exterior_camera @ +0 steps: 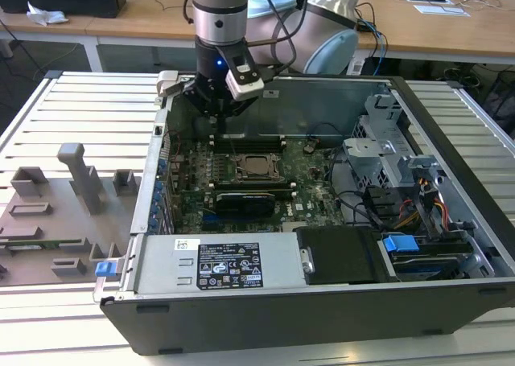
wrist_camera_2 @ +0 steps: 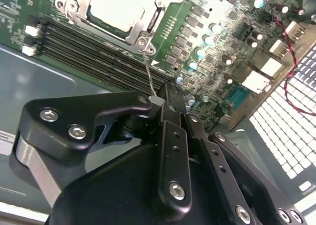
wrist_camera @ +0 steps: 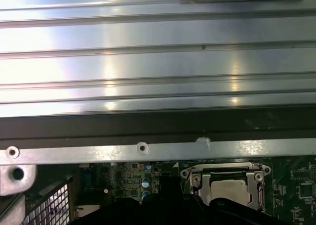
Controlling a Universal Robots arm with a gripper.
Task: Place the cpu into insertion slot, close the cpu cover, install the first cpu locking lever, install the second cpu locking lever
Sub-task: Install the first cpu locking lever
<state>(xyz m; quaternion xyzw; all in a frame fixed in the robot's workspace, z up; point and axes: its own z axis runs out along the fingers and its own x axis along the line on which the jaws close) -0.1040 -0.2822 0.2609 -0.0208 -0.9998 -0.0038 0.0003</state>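
Note:
The cpu [wrist_camera_2: 116,7] lies in the insertion slot [exterior_camera: 257,166], its silvery top showing through the window of the cpu cover [wrist_camera_2: 148,24], which lies flat over it. In the first wrist view the cpu [wrist_camera: 228,188] sits framed by the cpu cover [wrist_camera: 196,181]. A thin wire locking lever [wrist_camera_2: 148,69] rises from the socket's corner up to my gripper [wrist_camera_2: 163,100]. The black fingers are shut on the lever's flattened tip. In the exterior view the gripper [exterior_camera: 217,118] hangs just behind the socket, near the case's back wall.
Long black memory slots [wrist_camera_2: 94,49] run beside the socket under the lever. A black expansion card [exterior_camera: 253,199] lies in front of the socket. The case's metal wall [wrist_camera: 158,151] stands close behind the gripper. Drive cages and cables [exterior_camera: 402,197] fill the exterior view's right.

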